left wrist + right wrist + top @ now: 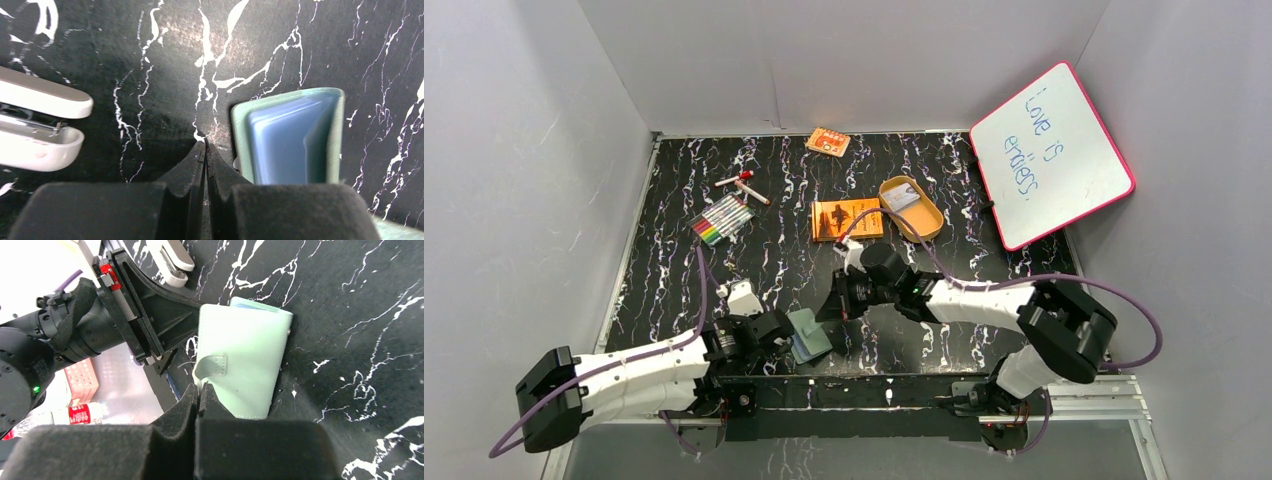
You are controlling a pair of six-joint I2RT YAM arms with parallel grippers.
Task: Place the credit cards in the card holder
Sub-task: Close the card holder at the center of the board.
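Left hand: the black two-finger left gripper point(205, 147) has its fingers pressed together with nothing between them, tips low over the black, white-veined tabletop point(280, 45).
Right hand: the black two-finger right gripper point(197, 390) also has its fingers together. Its tips sit at the lower end of the snap tab point(211, 366); whether they nip it I cannot tell.
Task thing: the card holder point(245, 355), a small grey-green folding wallet, stands partly open on the tabletop between the two hands. It is just beside the left gripper's fingers on their right, and straight ahead of the right gripper's tips.
Wallet mouth: the left wrist view shows its end open, with pale blue lining inside.
Left of the left fingers: a white, rounded, two-armed plastic piece point(40, 125), apart from them.
Beyond the right gripper: a flat orange book point(847, 219) and a tan oval tin point(911, 207), well apart from it. Something pale and flat lies in the tin, too small to identify.
Beyond the left gripper: a bundle of coloured markers point(722, 219), well apart.
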